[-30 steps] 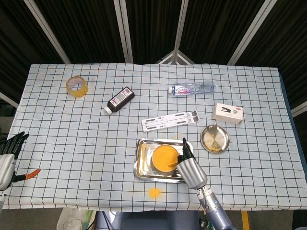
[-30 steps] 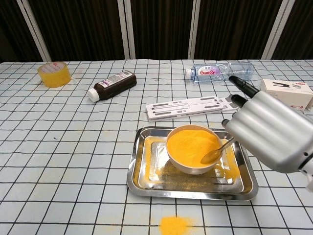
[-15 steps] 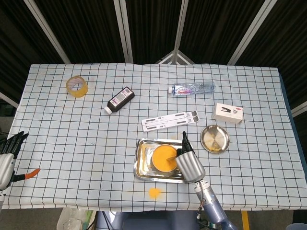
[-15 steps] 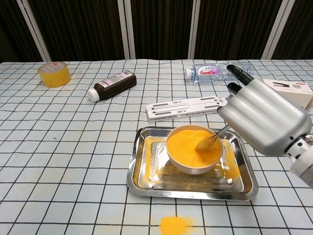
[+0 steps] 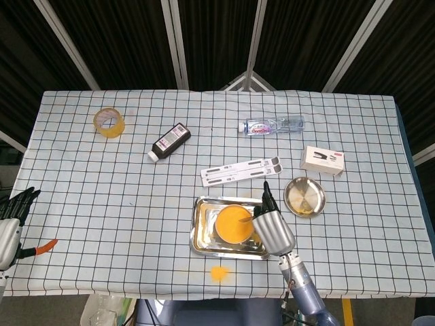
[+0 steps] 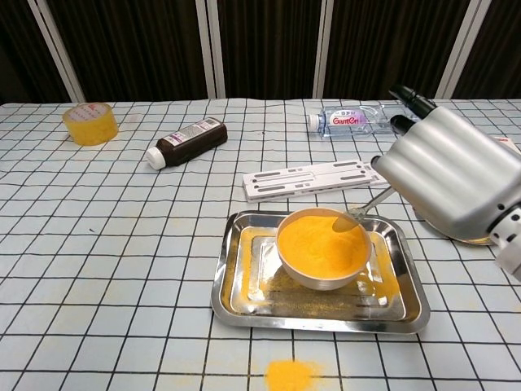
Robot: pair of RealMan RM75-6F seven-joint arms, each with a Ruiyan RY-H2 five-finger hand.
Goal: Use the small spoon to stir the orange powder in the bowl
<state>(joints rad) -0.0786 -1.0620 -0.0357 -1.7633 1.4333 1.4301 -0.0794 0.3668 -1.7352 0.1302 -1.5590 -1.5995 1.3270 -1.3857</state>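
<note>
A white bowl (image 6: 324, 248) filled with orange powder (image 5: 233, 223) stands in a steel tray (image 6: 319, 300) near the table's front edge. My right hand (image 6: 453, 182) hovers just right of the bowl and grips the handle of a small metal spoon (image 6: 358, 213). The spoon's scoop rests in the powder at the bowl's far right rim. In the head view the right hand (image 5: 274, 229) covers the tray's right end. My left hand (image 5: 9, 221) shows at the far left edge, off the table, fingers spread and holding nothing.
Spilled orange powder (image 6: 291, 375) lies in front of the tray, with more dusted inside it. Behind the tray lies a white flat stand (image 6: 313, 179). A small steel dish (image 5: 304, 196), a stapler box (image 5: 323, 160), a water bottle (image 5: 273, 125), a dark bottle (image 5: 169, 142) and a tape roll (image 5: 109, 121) lie around.
My right hand has swung back and to the right, carrying the spoon's scoop from the bowl's near right side, through the powder, to its far right rim. The left hand stays still.
</note>
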